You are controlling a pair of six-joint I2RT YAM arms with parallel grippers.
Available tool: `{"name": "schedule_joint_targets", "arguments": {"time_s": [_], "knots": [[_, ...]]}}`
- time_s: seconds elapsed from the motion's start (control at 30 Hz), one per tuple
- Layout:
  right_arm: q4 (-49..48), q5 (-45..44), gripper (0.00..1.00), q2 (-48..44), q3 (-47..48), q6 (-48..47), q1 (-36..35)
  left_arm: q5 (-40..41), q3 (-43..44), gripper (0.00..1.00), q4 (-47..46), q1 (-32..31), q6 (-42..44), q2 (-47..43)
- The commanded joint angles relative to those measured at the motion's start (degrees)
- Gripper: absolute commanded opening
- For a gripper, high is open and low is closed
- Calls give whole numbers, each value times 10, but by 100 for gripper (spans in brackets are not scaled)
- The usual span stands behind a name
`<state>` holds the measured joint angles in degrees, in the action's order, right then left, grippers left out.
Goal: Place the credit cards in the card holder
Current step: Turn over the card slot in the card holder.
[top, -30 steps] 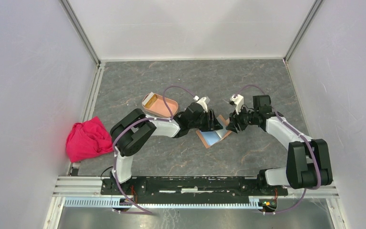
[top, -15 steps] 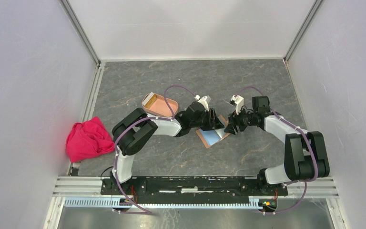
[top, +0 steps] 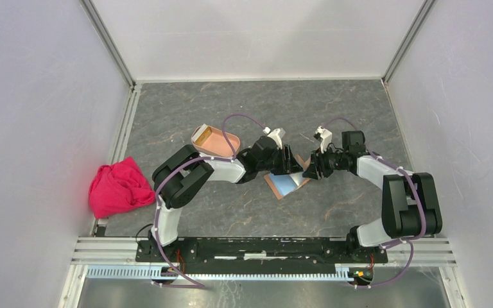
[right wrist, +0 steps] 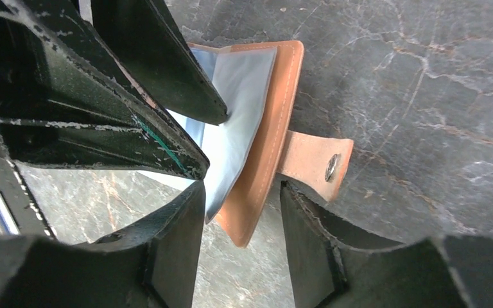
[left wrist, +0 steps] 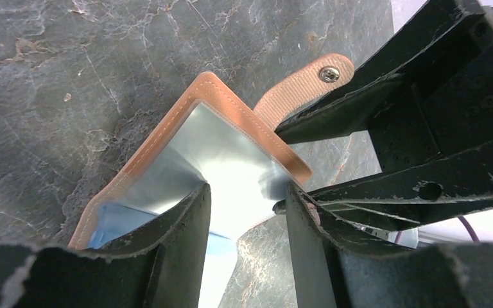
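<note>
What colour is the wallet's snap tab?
Tan brown; the snap tab shows best in the left wrist view.

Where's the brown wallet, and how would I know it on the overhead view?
On the marbled table, look at the middle, where the left gripper and right gripper meet. The wallet lies open beneath them: flat tan leather with a glossy blue-grey sleeve and a snap tab, unlike the rimmed salmon-pink oval tray beyond the left arm.

Salmon-pink oval tray (top: 213,140) lying flat, left of centre; blue card (top: 287,185) inside the open brown wallet (left wrist: 224,160) nearby.
</note>
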<state>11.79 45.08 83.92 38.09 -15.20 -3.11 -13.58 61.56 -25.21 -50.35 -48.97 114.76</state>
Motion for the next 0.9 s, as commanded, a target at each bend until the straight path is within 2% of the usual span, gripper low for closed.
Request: {"name": "schedule_joint_targets", "arguments": {"time_s": [0.0, 0.13, 0.27, 0.6, 0.73, 0.87], "knots": [[-28, 44, 49, 24, -5, 35, 2, 8, 14, 53, -7, -3, -7, 4], [-36, 69, 34, 42, -5, 49, 2, 9, 8, 53, -14, -3, -9, 1], [-49, 104, 1, 41, -8, 67, 10, 13, -5, 53, -23, -2, -10, -15], [-178, 266, 0, -4, -51, 188, 52, 28, -117, 58, -122, 3, -41, -115], [-225, 301, 0, -37, -67, 227, 64, 34, -154, 60, -142, 5, -43, -153], [-256, 318, 0, -63, -77, 250, 67, 35, -184, 68, -177, 9, -45, -177]]}}
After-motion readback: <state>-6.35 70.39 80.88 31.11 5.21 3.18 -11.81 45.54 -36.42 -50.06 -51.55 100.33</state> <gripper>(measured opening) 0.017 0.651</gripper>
